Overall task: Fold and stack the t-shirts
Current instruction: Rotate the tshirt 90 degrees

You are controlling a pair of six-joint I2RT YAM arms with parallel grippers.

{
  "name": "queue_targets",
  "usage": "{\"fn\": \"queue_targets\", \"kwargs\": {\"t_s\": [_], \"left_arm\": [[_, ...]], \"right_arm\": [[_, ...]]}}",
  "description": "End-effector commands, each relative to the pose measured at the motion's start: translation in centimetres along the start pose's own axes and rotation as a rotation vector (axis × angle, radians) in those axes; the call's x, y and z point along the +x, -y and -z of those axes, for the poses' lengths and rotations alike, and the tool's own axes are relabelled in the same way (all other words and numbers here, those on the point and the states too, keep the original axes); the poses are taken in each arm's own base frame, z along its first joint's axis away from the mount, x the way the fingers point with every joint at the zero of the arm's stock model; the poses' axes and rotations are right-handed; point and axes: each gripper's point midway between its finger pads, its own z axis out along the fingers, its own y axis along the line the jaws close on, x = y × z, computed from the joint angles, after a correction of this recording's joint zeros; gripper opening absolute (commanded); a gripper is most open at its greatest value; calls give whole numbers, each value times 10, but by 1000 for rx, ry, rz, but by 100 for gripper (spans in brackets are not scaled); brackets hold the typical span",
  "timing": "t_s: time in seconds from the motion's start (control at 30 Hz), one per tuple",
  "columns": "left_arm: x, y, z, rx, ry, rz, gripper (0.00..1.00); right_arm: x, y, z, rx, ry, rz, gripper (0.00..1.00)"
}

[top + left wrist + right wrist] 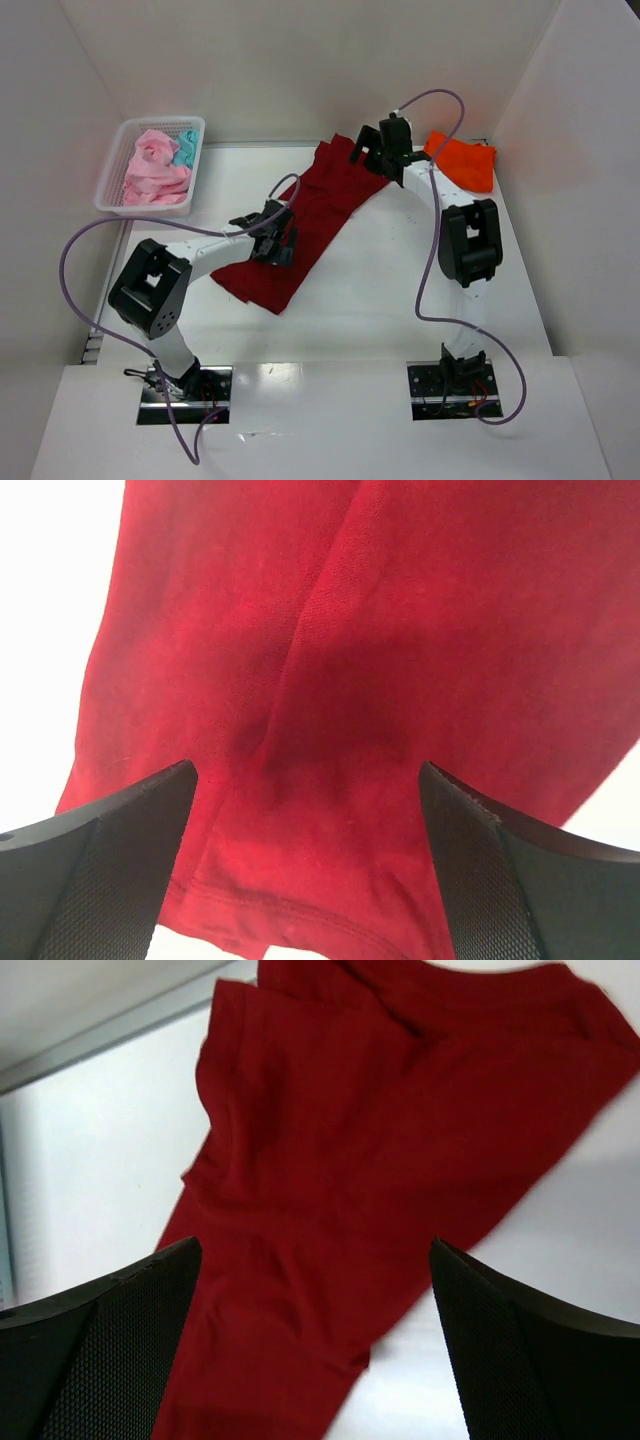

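**Dark red shirt spread diagonally, both grippers open above it**

The dark red t-shirt [318, 215] is laid out as a long diagonal strip across the middle of the white table [390, 300], crumpled and not yet folded. The left gripper [305, 780] is held over the shirt's near half, jaws spread wide, with nothing between them. The right gripper [315, 1250] is poised over the far end, jaws likewise spread and empty; a sleeve and hem are seen below it.

The orange t-shirt [465, 163] lies folded in the far right corner, partly covered by the right arm's forearm. The white mesh basket [112, 165] is set at the far left, well apart from the red shirt, and the pink t-shirts [152, 170] and a teal t-shirt [186, 150] are heaped in it. A purple cable [291, 181] from the left arm is looped above the red shirt.
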Motion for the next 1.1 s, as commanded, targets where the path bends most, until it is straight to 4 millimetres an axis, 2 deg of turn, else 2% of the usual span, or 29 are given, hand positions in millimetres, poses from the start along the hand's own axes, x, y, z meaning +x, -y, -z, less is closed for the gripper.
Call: {"fn": "queue_targets", "kwargs": {"t_s": [0.0,0.03,0.07,0.1,0.2,0.23,0.27,0.37,0.47,0.5,0.53,0.6,0.67,0.73,0.77,0.8,0.97,1.03,1.07], "left_arm": [[-16,1,-2,-16,37,43,99],[-13,4,-4,-5,22,40,99],[-12,6,-4,8,18,39,99],[-11,8,-4,17,15,39,99],[-4,13,-9,42,-16,33,99],[5,14,-15,41,-44,25,99],[8,15,-17,47,-55,23,99],[20,20,-24,65,-104,13,99],[27,24,-25,106,-141,20,99],[28,27,-24,118,-146,30,99],[33,28,-24,129,-162,28,99],[36,29,-23,135,-173,27,99],[43,34,-19,173,-207,15,99],[53,41,-16,225,-246,7,99],[64,41,-12,241,-276,5,99],[67,44,-9,264,-284,7,99],[94,72,17,426,-362,-68,99],[109,83,20,445,-401,-118,99],[112,89,23,459,-406,-133,99]], "right_arm": [[-3,-14,-22,-24,-1,20,100],[-11,-20,-25,-32,11,30,100],[5,-9,-39,0,-37,31,100],[0,-14,-42,12,-22,37,100],[16,-4,-60,46,-73,39,100],[21,0,-64,53,-83,48,100],[23,-4,-66,54,-79,54,100],[33,3,-77,68,-101,56,100],[41,6,-88,74,-125,56,100],[38,-4,-89,57,-112,61,100],[46,2,-95,71,-133,62,100],[40,-2,-98,60,-119,70,100],[45,1,-106,67,-129,71,100],[39,-3,-109,59,-118,81,100],[48,3,-117,71,-137,82,100],[37,-5,-118,54,-110,81,100],[42,-15,-132,19,-115,84,100],[46,-15,-137,12,-124,84,100],[47,-23,-136,-1,-121,99,100]]}}
